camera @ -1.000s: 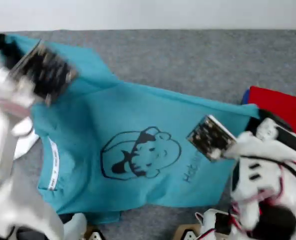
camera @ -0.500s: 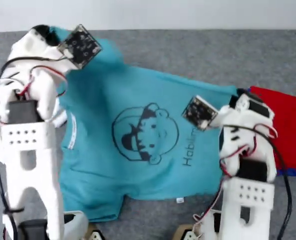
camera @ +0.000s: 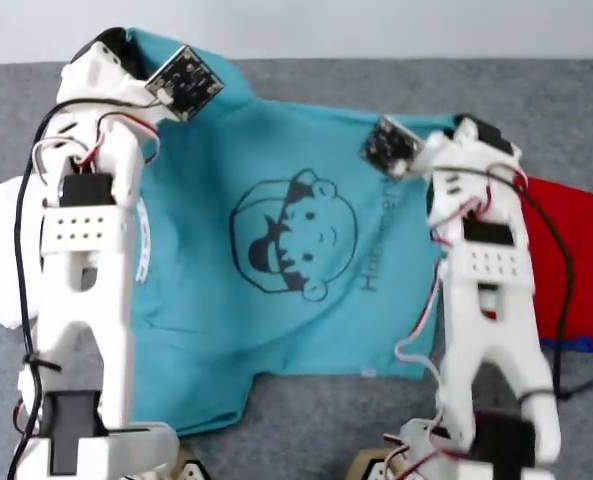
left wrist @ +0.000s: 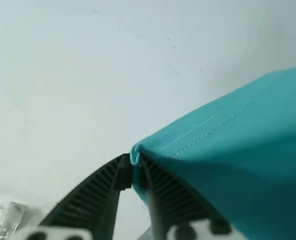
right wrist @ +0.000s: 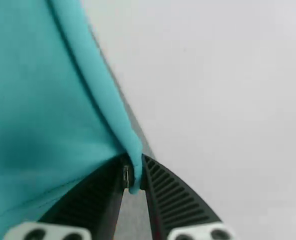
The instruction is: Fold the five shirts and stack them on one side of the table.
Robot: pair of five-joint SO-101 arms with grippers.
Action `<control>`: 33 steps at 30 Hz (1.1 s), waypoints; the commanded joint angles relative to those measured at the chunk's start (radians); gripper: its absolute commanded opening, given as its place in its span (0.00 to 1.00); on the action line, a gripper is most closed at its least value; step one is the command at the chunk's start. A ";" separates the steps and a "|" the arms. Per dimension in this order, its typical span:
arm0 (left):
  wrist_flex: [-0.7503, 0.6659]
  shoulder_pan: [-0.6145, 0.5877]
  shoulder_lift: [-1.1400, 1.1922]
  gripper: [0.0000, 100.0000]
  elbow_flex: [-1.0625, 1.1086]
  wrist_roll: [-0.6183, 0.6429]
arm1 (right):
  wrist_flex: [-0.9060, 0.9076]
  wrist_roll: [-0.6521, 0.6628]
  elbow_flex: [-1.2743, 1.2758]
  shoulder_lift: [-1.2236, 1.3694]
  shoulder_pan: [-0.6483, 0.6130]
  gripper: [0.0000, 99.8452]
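Note:
A teal shirt (camera: 276,300) with a cartoon face print hangs stretched between both arms, lifted over the grey table (camera: 316,440). My left gripper (left wrist: 134,172) is shut on a hemmed edge of the teal shirt (left wrist: 237,165), pinched between its black fingers. My right gripper (right wrist: 133,175) is shut on another folded edge of the teal shirt (right wrist: 48,115). In the high view the left arm (camera: 86,240) stands at the shirt's left side and the right arm (camera: 476,260) at its right side. A red shirt (camera: 576,260) lies on the table at the right, behind the right arm.
A white round object (camera: 1,250) lies at the table's left edge behind the left arm. A blue strip (camera: 586,345) shows under the red shirt. Grey table surface (camera: 556,110) is open at the far right, below a pale wall (camera: 376,25).
Both arms have come down and swung toward the far side, carrying the teal shirt with them. The shirt still hangs between them.

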 commanded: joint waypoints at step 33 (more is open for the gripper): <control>0.997 0.003 -0.275 0.00 -0.171 -0.025 | 0.811 -0.014 -0.344 0.096 -0.064 0.01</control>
